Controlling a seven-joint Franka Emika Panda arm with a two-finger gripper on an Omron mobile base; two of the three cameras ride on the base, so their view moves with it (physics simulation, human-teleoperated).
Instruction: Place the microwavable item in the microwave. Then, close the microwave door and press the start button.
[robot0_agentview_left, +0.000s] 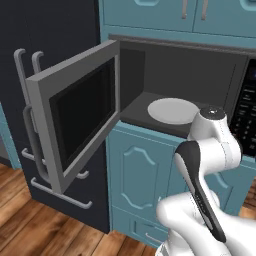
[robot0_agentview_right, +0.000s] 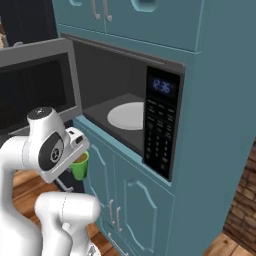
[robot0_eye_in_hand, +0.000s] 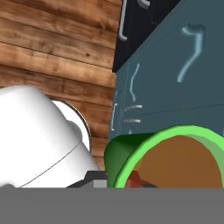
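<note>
End effector (robot0_agentview_right: 80, 159) clamped on green cup (robot0_agentview_right: 80, 165), low at 7 o'clock from turntable plate (robot0_agentview_right: 127, 115), below microwave (robot0_agentview_right: 125, 70) sill. Risks: brown liquid sloshing out on tilt; cup clipping sill or open microwave door (robot0_agentview_left: 75, 115) during lift.

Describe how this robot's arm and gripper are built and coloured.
The arm is glossy white, made of fat rounded segments with dark joints: a black band runs along one link in the left base view, and a round dark grey cap with a small mark sits on its joint. The gripper has a white blocky body.
</note>
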